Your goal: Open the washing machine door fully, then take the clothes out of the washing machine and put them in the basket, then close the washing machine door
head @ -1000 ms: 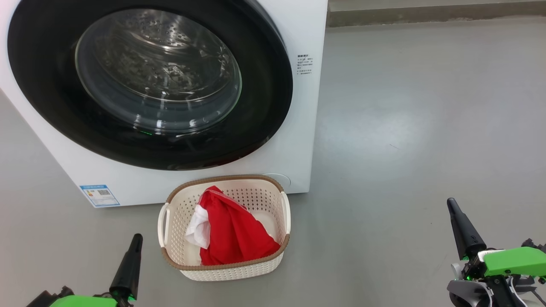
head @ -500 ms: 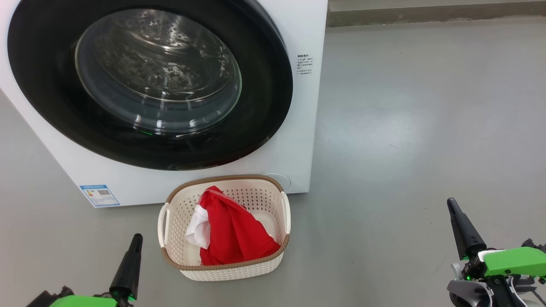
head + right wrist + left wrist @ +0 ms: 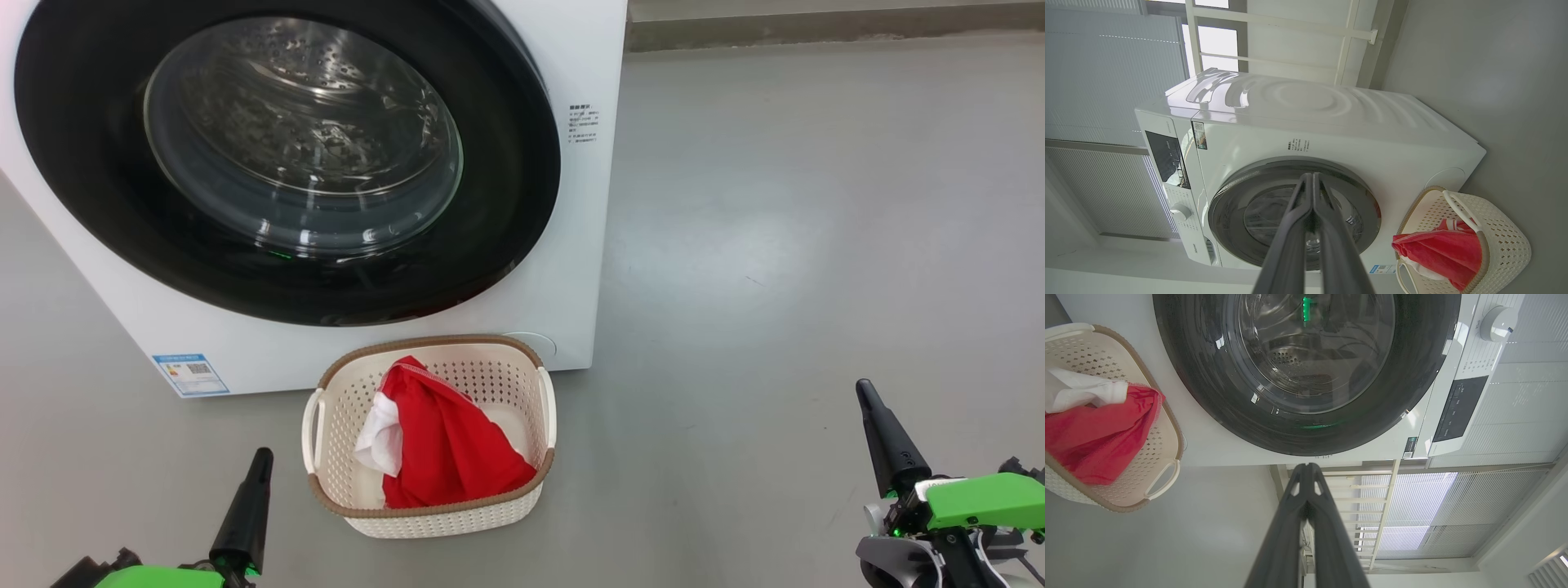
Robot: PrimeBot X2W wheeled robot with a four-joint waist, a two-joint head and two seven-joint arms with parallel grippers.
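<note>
**ops:** Status?

**bot:** Looks like end of job. The washing machine door (image 3: 490,245) sits flush on the washing machine (image 3: 571,310) front, so I judge it closed. Laundry is in the basket (image 3: 441,523).

**ops:** Basket position?

**bot:** Upright on the floor (image 3: 775,245), just beside the washer's front, under the door's lower right arc. A red garment (image 3: 449,449) with a white piece (image 3: 380,441) fills its left and middle.

**ops:** Drum?

**bot:** Through the glass I read the drum (image 3: 310,122) as bare perforated steel. Reflections cover part of it, so I'm not certain.

**ops:** Claws?

**bot:** Left claw (image 3: 261,454) and right claw (image 3: 862,389) are both pinched fully together, holding nothing. They are held high above the floor, clear of basket and door, with the left one nearer the basket.

**ops:** Door condition?

**bot:** Wide glossy black rim, clear bulging glass, a green glint low on it.

**ops:** Remaining?

**bot:** Nothing, in my judgement.
</note>
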